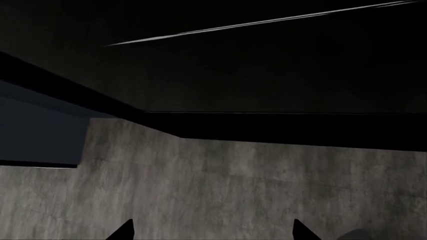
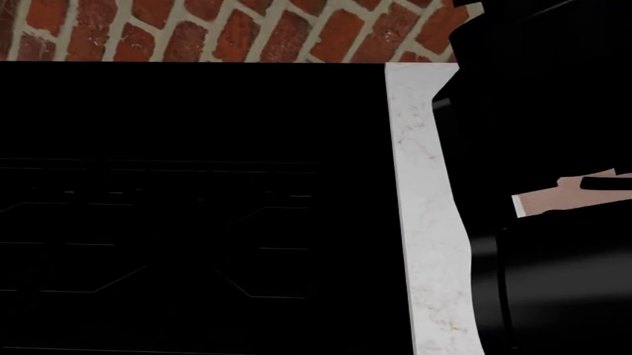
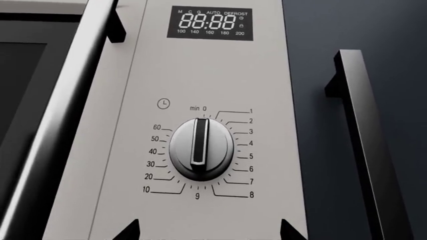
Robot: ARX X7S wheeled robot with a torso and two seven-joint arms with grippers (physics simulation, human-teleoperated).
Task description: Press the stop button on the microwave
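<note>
The microwave [image 3: 200,120] filled the right wrist view just ahead of the right gripper [image 3: 210,231], whose fingertips stood spread: a grey panel, a white 88:88 display [image 3: 210,22] above a silver timer dial [image 3: 201,148] pointing near zero. No stop button showed. The left gripper [image 1: 213,232] was spread too
</note>
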